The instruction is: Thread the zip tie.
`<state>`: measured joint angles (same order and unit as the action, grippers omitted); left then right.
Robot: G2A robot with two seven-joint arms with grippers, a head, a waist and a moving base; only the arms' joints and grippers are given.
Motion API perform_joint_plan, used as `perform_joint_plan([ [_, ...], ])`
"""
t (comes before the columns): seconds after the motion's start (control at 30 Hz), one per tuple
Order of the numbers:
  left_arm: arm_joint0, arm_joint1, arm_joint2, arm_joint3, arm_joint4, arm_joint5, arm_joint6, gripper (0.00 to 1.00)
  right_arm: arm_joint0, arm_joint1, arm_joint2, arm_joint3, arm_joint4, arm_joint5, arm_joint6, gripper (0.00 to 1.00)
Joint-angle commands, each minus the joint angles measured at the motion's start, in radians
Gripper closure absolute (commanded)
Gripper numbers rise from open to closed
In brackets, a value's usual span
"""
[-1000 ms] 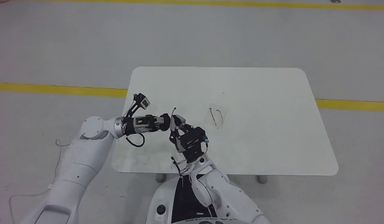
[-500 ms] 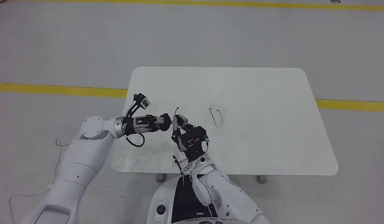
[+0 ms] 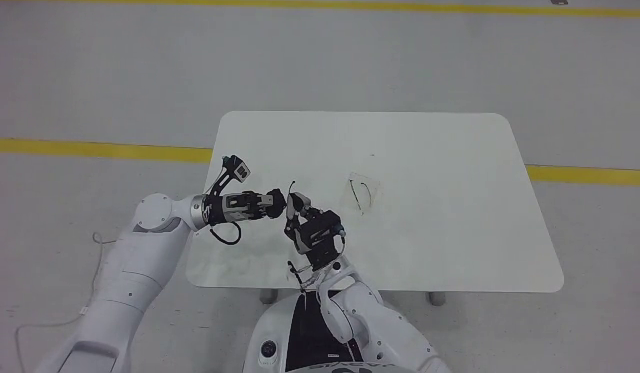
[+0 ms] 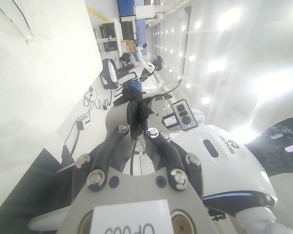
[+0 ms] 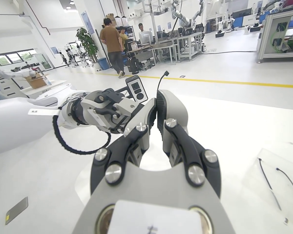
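right end effector (image 5: 156,107) pinching zip tie (image 5: 165,74)

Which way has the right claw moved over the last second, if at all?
Hardly at all: the right claw, shut on the zip tie, has stayed in about the same place.

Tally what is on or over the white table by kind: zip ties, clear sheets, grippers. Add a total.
Zip ties: 3 (held zip tie in the right gripper; two loose zip ties on the clear sheet)
Clear sheets: 1
Grippers: 2 (right gripper, left gripper)
Total: 6
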<state>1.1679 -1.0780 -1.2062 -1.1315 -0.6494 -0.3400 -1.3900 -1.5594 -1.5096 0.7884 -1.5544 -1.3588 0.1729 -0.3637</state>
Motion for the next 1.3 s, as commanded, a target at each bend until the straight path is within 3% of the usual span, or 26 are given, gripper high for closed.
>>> perform_joint_plan([
  [0.0,0.0,0.0,0.0,0.0,0.0,0.0,0.0,1.0,0.0,0.0,0.0,0.001,-0.002,0.0,0.001,1.0],
  [0.47,0.0,0.0,0.0,0.0,0.0,0.0,0.0,1.0,0.001,0.001,-0.001,0.006,-0.004,0.0,0.01,1.0],
  [0.5,0.0,0.0,0.0,0.0,0.0,0.0,0.0,1.0,0.001,0.001,-0.001,0.006,-0.005,0.0,0.01,0.58],
  [0.53,0.0,0.0,0.0,0.0,0.0,0.0,0.0,1.0,0.001,0.001,-0.001,0.006,-0.006,0.001,0.011,0.0],
  [1.27,0.0,0.0,0.0,0.0,0.0,0.0,0.0,1.0,-0.036,0.012,0.04,-0.041,-0.021,0.01,-0.018,0.0],
])
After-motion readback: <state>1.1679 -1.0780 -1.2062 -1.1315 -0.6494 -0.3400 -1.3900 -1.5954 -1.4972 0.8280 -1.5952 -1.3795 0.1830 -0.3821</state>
